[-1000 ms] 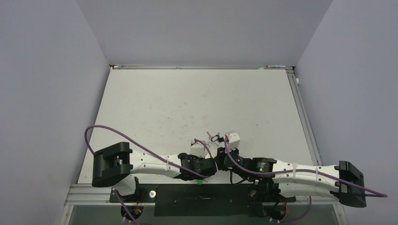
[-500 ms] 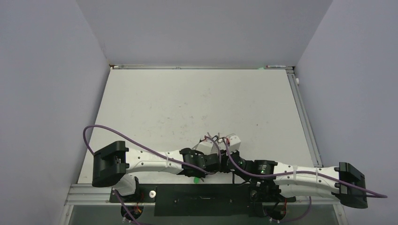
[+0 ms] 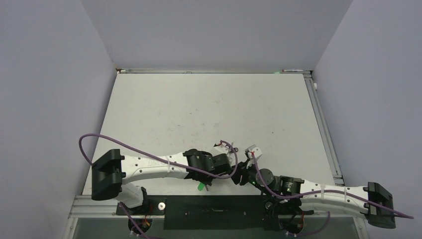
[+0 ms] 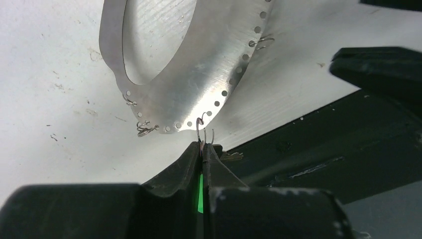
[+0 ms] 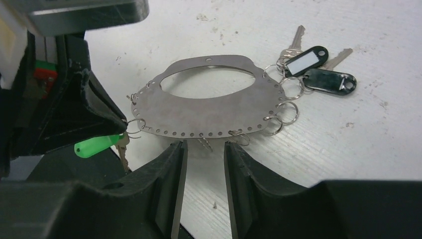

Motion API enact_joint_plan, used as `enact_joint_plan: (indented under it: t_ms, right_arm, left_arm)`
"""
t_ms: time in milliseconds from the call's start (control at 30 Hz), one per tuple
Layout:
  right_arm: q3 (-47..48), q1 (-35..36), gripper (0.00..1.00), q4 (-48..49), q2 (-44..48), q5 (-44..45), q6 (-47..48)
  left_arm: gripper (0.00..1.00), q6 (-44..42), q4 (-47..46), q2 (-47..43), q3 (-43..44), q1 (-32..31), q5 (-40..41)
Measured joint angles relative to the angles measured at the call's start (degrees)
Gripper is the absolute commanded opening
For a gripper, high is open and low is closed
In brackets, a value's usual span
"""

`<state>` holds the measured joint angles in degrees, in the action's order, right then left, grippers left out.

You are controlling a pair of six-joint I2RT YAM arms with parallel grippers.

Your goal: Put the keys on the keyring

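Note:
The keyring (image 5: 199,112) is a flat oval metal plate with a big central hole and small holes round its rim; it also shows in the left wrist view (image 4: 209,64). My left gripper (image 4: 203,147) is shut on the green-headed key (image 5: 94,145), whose small split ring touches a rim hole (image 4: 201,124). Its silver blade (image 5: 122,152) hangs below. My right gripper (image 5: 205,147) is open and empty, just short of the plate's near edge. Two black-headed keys (image 5: 328,81) hang from rings at the plate's far right. In the top view the arms hide the plate; the green head (image 3: 200,186) shows.
Several empty split rings (image 5: 288,112) hang from the plate's rim. The table's near edge and the black base plate (image 4: 318,149) lie right below the left gripper. Purple cables (image 3: 149,154) loop over both arms. Grey walls enclose the table (image 3: 199,109).
My left arm has risen and the green head moved slightly left. My right gripper has barely moved.

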<state>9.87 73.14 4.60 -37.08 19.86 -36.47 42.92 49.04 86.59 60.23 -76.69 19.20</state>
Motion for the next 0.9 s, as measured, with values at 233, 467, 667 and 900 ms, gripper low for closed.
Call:
enact_joint_plan:
  t_ms: [233, 467, 667, 900]
  right_arm:
    - [-3.45, 0.02, 0.34, 9.14, 0.13, -4.39, 4.61]
    - [-4.55, 0.02, 0.34, 17.77, -0.02, -8.83, 9.35]
    - [-5.75, 0.02, 0.35, 27.10, -4.61, -13.62, 13.00]
    - [-6.19, 0.02, 0.40, 37.42, -11.23, -17.31, 17.99]
  left_arm:
    - [0.00, -7.48, 3.48, -0.96, 4.28, 1.05, -2.56]
    - [0.00, -13.88, 5.88, -3.65, 4.87, 1.05, -1.01]
    - [0.00, -17.92, 5.97, -7.21, 4.87, 1.70, -0.39]
    - [0.00, -22.03, 5.51, -10.56, 4.85, 2.60, -0.39]
